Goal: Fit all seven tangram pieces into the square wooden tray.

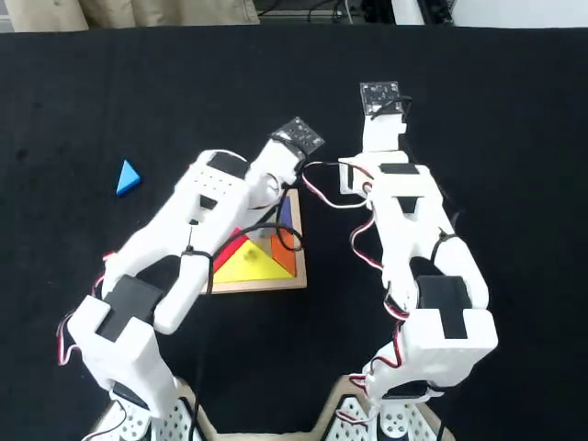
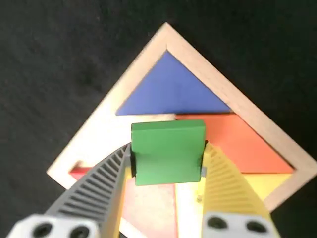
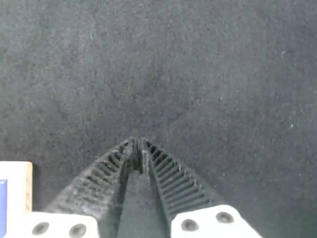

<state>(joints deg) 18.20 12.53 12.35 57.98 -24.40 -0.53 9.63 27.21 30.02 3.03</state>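
Green piece [image 2: 167,148] (clamped), left gripper [image 2: 167,151] above tray [image 2: 240,105]

The right pincer [image 3: 137,149], closed, hangs over black cloth [image 3: 198,74] near the tray [image 3: 17,191].

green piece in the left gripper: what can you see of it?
The green piece is squarish and looks like painted wood, with flat faces and plain edges. The left gripper is shut on two opposite sides, holding it over the wooden tray, by the blue triangle and orange piece. Contact with the tray floor cannot be told.
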